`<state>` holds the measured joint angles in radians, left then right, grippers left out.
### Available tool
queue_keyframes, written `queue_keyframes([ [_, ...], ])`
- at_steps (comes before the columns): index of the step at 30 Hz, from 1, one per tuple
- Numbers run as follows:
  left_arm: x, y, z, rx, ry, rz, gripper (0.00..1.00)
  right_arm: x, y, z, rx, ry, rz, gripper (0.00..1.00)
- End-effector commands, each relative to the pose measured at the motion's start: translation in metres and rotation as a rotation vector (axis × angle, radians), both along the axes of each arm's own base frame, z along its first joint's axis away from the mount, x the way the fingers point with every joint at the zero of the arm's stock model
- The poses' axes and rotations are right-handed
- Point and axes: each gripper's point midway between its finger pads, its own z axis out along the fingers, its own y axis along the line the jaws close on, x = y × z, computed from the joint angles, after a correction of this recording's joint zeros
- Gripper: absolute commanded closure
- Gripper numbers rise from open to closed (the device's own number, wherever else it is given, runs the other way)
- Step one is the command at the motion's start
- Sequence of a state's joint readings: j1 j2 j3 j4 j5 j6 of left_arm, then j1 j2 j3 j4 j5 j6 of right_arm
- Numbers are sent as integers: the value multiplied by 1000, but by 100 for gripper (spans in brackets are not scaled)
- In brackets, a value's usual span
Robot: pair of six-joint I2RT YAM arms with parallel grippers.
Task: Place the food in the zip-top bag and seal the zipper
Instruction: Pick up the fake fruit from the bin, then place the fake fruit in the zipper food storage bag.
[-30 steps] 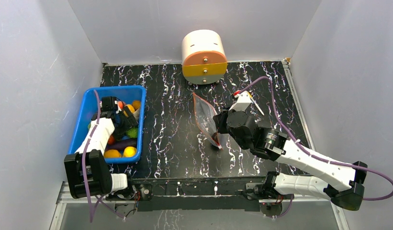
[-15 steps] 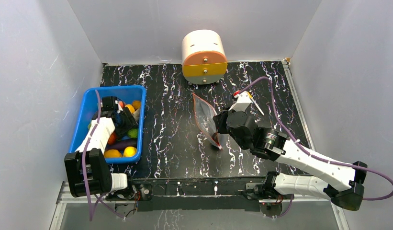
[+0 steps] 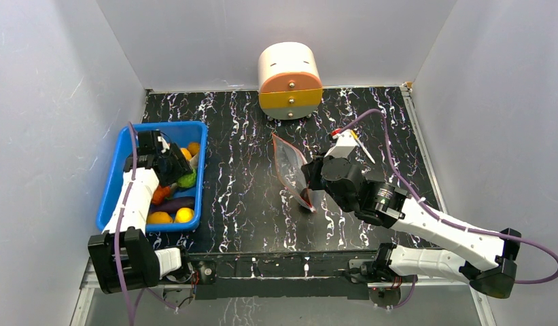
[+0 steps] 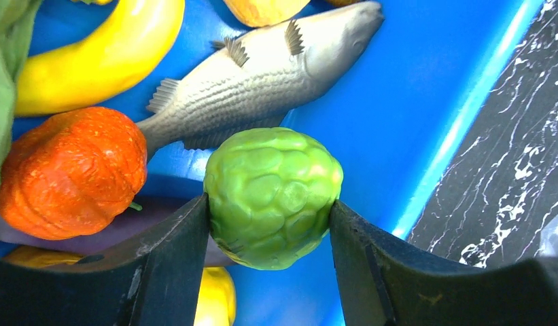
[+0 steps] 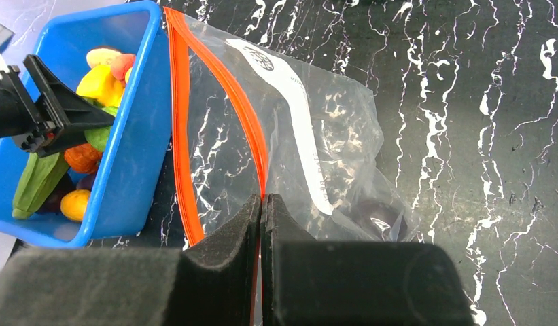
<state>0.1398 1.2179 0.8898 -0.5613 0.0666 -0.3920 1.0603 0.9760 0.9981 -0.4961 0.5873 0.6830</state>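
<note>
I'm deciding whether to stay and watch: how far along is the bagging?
Done: a dark lump seems to lie inside the bag, whose rim the right gripper pinches. In hand: the left gripper clamps a green ball in the blue bin. Left: bag that ball, the fish, the pumpkin and the other pieces, then close the orange zipper, which gapes.

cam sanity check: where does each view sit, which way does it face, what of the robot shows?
Top external: above and behind, looking down on the table; left arm, right arm, bases at bottom.
Left wrist: down into the blue bin; left end effector clamps green ball.
Right wrist: across the zip-top bag toward the bin; right end effector pinches its zipper.
Shared: both wrist views show the bin.
</note>
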Motion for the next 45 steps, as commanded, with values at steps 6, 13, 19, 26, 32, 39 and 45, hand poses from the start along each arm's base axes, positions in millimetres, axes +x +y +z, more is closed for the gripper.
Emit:
queue_keyframes([
  [6, 12, 2, 74, 34, -163, -12, 66, 9, 2, 17, 28, -20, -49, 100],
  [13, 13, -12, 118, -5, -275, -74, 66, 9, 5, 12, 47, -9, -51, 100],
  [19, 11, -50, 136, -143, -352, -233, 68, 9, 12, 8, 58, 8, -47, 100],
  [26, -1, -101, 168, -394, -454, -395, 71, 11, 24, 16, 136, 4, -35, 100],
  [32, -15, -130, 178, -579, -488, -428, 71, 13, 32, 21, 210, -1, -37, 100],
  [39, -29, -164, 170, -729, -440, -504, 71, 12, 38, 28, 293, -8, -26, 100],
  [45, -44, -210, 177, -819, -406, -630, 71, 12, 38, 24, 329, 12, -47, 100],
])
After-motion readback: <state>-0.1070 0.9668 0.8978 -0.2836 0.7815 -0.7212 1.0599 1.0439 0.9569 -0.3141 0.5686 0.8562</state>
